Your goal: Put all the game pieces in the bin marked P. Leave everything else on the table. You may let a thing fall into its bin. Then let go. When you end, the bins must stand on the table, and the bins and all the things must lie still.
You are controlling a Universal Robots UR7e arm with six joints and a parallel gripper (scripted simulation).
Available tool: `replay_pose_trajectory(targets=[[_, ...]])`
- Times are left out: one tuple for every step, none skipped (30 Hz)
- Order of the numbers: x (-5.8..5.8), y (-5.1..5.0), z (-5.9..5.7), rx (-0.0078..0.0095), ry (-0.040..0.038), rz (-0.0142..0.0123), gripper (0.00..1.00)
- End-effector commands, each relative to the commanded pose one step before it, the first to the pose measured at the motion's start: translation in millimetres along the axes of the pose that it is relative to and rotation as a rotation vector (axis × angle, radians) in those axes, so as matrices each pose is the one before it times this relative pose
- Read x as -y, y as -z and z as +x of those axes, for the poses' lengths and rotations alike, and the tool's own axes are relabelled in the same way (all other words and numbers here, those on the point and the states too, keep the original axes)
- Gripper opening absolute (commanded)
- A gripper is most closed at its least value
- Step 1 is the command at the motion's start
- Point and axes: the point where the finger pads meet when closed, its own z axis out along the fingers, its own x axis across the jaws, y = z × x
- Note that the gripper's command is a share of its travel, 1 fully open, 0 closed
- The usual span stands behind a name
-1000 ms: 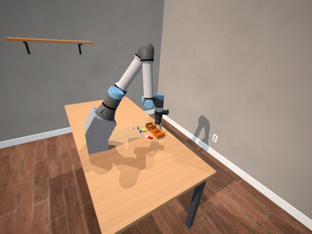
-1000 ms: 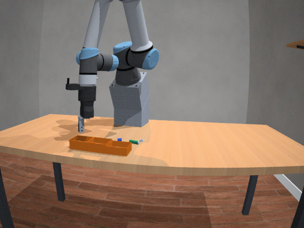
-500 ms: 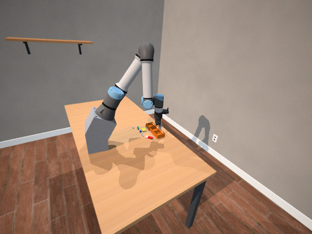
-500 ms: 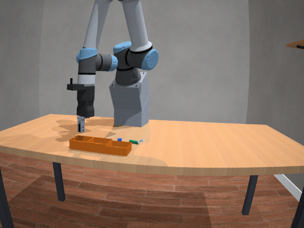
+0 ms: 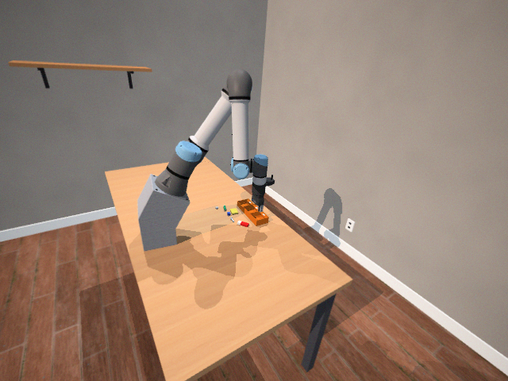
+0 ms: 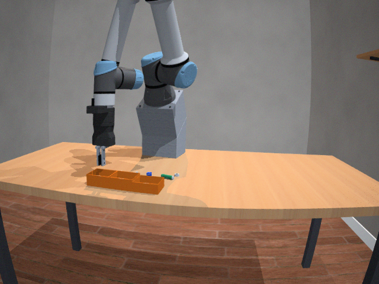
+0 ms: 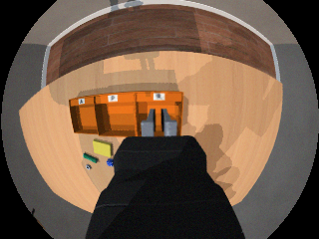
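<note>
- The jaws (image 5: 260, 209) (image 6: 100, 165) point downward and stand slightly apart, with no object visible between them; they are released, though only narrowly open.
- In the wrist view, the jaws appear over the unclear-lettered bin (image 5: 259, 215) (image 6: 102, 173) (image 7: 171, 107), at one end of the orange row. Its label is too blurred to read surely.
- Bin P (image 5: 248, 208) (image 6: 127, 175) (image 7: 117, 118) is in the middle of that row, and bin A (image 5: 244, 202) (image 6: 148, 179) (image 7: 86, 117) is at the other end. The row stands on the table (image 5: 246, 279) (image 6: 244, 183) (image 7: 239, 115).
- A small blue piece (image 5: 228, 213) (image 6: 148, 173) (image 7: 110, 162), possibly a die, lies on the table outside the bins. Which of the things count as game pieces cannot be told for certain.
- The yellow block (image 5: 233, 211) (image 7: 103, 147) lies near the blue piece, between it and the row.
- The green cylinder (image 5: 225, 208) (image 6: 167, 176) (image 7: 90, 157) lies on its side, with a small grey item (image 5: 216, 207) (image 6: 176, 174) (image 7: 88, 167) near it.
- In the top view, a red and white thing (image 5: 244, 224) lies beside the bins, with a thin silvery item (image 5: 232, 219) near it.
</note>
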Motion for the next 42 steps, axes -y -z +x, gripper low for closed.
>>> replay_pose_trajectory(targets=[[0.04, -9.97, -0.07, 0.00280, 0.00579, -0.00014, 0.31], [0.00, -2.66, 0.00, 0.00000, 0.00000, 0.00000, 0.31], [0.00, -2.66, 0.00, 0.00000, 0.00000, 0.00000, 0.31], [0.00, -2.67, 0.00, 0.00000, 0.00000, 0.00000, 0.31], [0.00, -2.67, 0.00, 0.00000, 0.00000, 0.00000, 0.31], [0.00, -2.67, 0.00, 0.00000, 0.00000, 0.00000, 0.31], [0.00, -2.67, 0.00, 0.00000, 0.00000, 0.00000, 0.31], [0.00, -2.67, 0.00, 0.00000, 0.00000, 0.00000, 0.31], [0.00, -2.67, 0.00, 0.00000, 0.00000, 0.00000, 0.31], [0.00, -2.67, 0.00, 0.00000, 0.00000, 0.00000, 0.31], [0.00, -2.67, 0.00, 0.00000, 0.00000, 0.00000, 0.31], [0.00, 0.00, 0.00, 0.00000, 0.00000, 0.00000, 0.31], [0.00, 0.00, 0.00, 0.00000, 0.00000, 0.00000, 0.31], [0.00, -2.68, 0.00, 0.00000, 0.00000, 0.00000, 0.31], [0.00, -2.66, 0.00, 0.00000, 0.00000, 0.00000, 0.31], [0.00, -2.66, 0.00, 0.00000, 0.00000, 0.00000, 0.31], [0.00, -2.66, 0.00, 0.00000, 0.00000, 0.00000, 0.31], [0.00, -1.73, 0.00, 0.00000, 0.00000, 0.00000, 0.31], [0.00, -0.01, 0.00, 0.00000, 0.00000, 0.00000, 0.31], [0.00, -0.01, 0.00, 0.00000, 0.00000, 0.00000, 0.31], [0.00, -0.01, 0.00, 0.00000, 0.00000, 0.00000, 0.31], [0.00, 0.00, 0.00, 0.00000, 0.00000, 0.00000, 0.31], [0.01, 0.06, 0.02, 0.00001, 0.00000, -0.00002, 0.31], [0.00, -0.03, -0.01, -0.00001, 0.00000, 0.00001, 0.31], [0.00, -0.02, 0.00, 0.00000, 0.00000, 0.00000, 0.31], [0.00, -0.01, 0.00, 0.00000, 0.00000, 0.00000, 0.31], [0.00, -0.01, 0.00, 0.00000, 0.00000, 0.00000, 0.31], [0.00, 0.00, 0.00, 0.00000, 0.00000, 0.00000, 0.31], [0.00, 0.00, 0.00, 0.00000, 0.00000, 0.00000, 0.31], [0.00, 0.00, 0.00, 0.00000, 0.00000, 0.00000, 0.31], [0.00, 0.00, 0.00, 0.00000, 0.00000, 0.00000, 0.31], [-0.06, -0.05, -0.02, 0.00010, -0.00003, -0.00017, 0.31], [0.02, 0.01, 0.00, -0.00003, 0.00001, 0.00004, 0.31], [0.00, 0.00, 0.00, -0.00001, 0.00000, 0.00001, 0.31], [0.00, 0.00, 0.00, 0.00001, 0.00000, -0.00001, 0.31], [0.00, 0.00, 0.00, 0.00001, 0.00000, -0.00001, 0.31], [0.00, 0.00, 0.00, 0.00000, 0.00000, 0.00000, 0.31], [0.00, 0.00, 0.00, 0.00000, 0.00000, 0.00000, 0.31], [0.00, 0.00, 0.00, 0.00000, 0.00000, 0.00000, 0.31], [0.00, 0.00, 0.00, 0.00000, 0.00000, 0.00000, 0.31], [0.00, 0.00, 0.00, 0.00000, 0.00000, 0.00000, 0.31], [0.00, 0.00, 0.00, 0.00000, 0.00000, 0.00000, 0.31]])
